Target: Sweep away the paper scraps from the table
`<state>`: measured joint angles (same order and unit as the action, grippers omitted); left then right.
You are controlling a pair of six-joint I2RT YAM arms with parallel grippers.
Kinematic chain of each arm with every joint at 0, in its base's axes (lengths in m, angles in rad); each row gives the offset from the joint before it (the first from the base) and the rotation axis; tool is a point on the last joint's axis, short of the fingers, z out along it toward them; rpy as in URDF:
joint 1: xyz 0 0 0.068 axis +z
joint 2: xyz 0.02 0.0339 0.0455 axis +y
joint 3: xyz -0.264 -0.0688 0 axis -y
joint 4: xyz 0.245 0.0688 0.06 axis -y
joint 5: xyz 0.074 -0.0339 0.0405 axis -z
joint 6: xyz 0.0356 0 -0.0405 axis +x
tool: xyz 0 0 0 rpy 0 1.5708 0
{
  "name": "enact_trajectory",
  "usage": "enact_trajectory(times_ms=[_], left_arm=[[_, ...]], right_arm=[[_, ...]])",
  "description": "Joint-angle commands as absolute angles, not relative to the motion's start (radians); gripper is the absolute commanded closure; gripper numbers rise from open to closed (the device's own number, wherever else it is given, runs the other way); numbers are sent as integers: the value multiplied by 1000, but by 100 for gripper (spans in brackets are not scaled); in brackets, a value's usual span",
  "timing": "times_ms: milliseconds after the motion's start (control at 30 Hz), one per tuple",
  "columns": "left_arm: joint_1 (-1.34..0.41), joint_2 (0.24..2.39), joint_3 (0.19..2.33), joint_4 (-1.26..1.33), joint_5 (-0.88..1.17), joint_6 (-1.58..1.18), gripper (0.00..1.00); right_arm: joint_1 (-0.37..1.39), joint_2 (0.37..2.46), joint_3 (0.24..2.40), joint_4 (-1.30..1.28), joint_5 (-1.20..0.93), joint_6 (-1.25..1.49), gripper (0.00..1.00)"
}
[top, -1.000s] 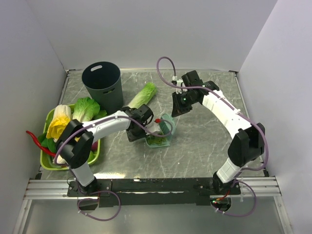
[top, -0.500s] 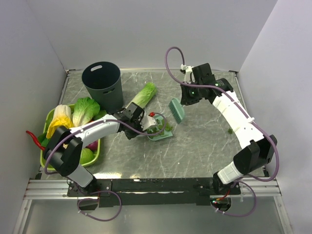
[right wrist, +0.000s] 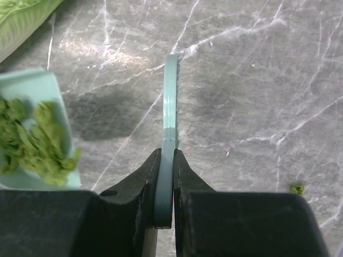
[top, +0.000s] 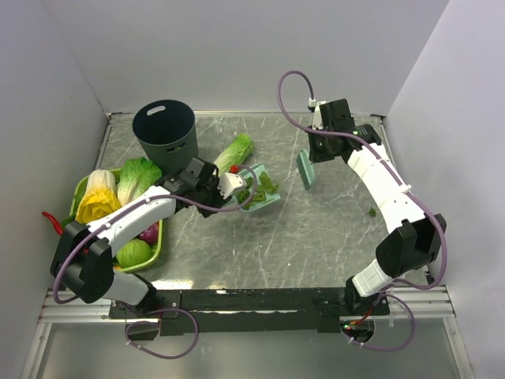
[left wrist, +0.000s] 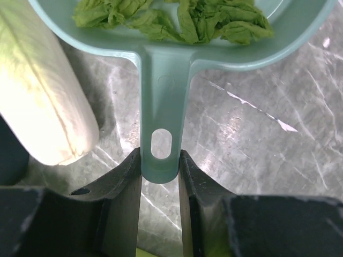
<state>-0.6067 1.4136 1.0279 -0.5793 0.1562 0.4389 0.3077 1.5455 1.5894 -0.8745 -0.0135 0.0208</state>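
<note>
My left gripper (top: 226, 186) is shut on the handle of the teal dustpan (top: 258, 192), held just right of the bin. Several green paper scraps (top: 254, 188) lie in the pan. In the left wrist view the jaws (left wrist: 159, 166) clamp the handle (left wrist: 161, 107) and the scraps (left wrist: 177, 16) fill the pan. My right gripper (top: 319, 151) is shut on the teal hand brush (top: 306, 170), held edge-on over the grey marble table (top: 316, 237). In the right wrist view the jaws (right wrist: 165, 160) pinch the brush (right wrist: 170, 107). One small scrap (top: 372, 212) lies on the table at the right and shows in the right wrist view (right wrist: 296, 188).
A dark bin (top: 164, 138) stands at the back left. A long pale-green cabbage (top: 235, 154) lies between the bin and the dustpan. A lime-green tray (top: 76, 260) of vegetables sits at the left edge. White walls close in the table.
My left gripper has carried the loaded dustpan up and slightly back. My right gripper has drawn the brush away to the right and back, apart from the pan.
</note>
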Motion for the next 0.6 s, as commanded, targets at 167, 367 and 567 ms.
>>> enact_trajectory(times_ms=[167,367,567], left_arm=[[-543,1397,1062,-494,207,353,99],[-531,1437,1146,-506,238,339,99],[-500,1477,1139,-396,204,342,99]], right_arm=[[305,1589,1614,-835,-28,37,100],[305,1603,1615,-842,-41,40,100],[304,1601,1605,-841,-46,37,100]])
